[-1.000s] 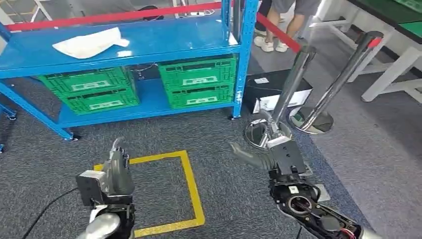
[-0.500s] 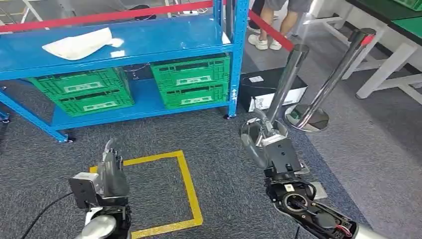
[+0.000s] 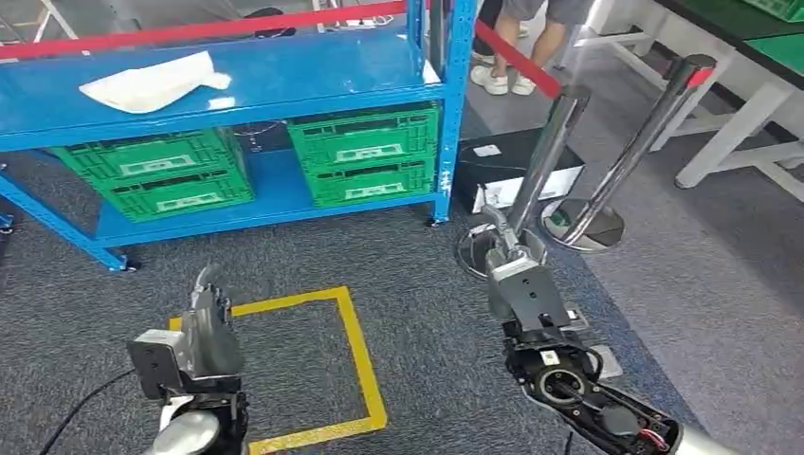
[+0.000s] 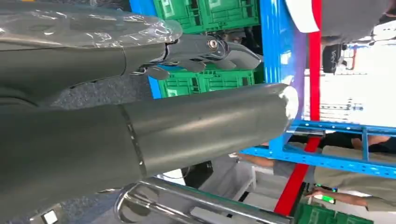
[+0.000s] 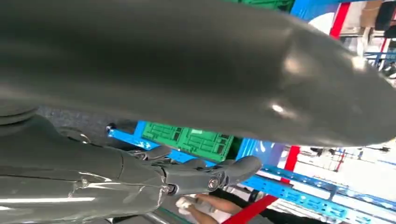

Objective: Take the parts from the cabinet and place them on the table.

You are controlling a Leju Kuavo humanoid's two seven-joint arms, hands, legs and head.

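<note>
The left hand [image 3: 210, 318] is raised over the yellow floor square [image 3: 313, 365], fingers slightly curled and together, nothing grasped. Beyond it, four green crates [image 3: 365, 152] are stacked in two pairs inside the blue cabinet [image 3: 284, 81]; a white cloth [image 3: 156, 81] lies on top. The right hand [image 3: 507, 265] is likewise released, near two chrome posts [image 3: 550, 161].

A square of yellow tape [image 3: 356, 355] is stuck on the grey carpet floor [image 3: 427, 313]. Two shiny metal posts [image 3: 555, 156] stand near a black box [image 3: 517, 156]. A red belt [image 3: 517, 59] runs between posts. A person's legs [image 3: 531, 38] stand behind it.
</note>
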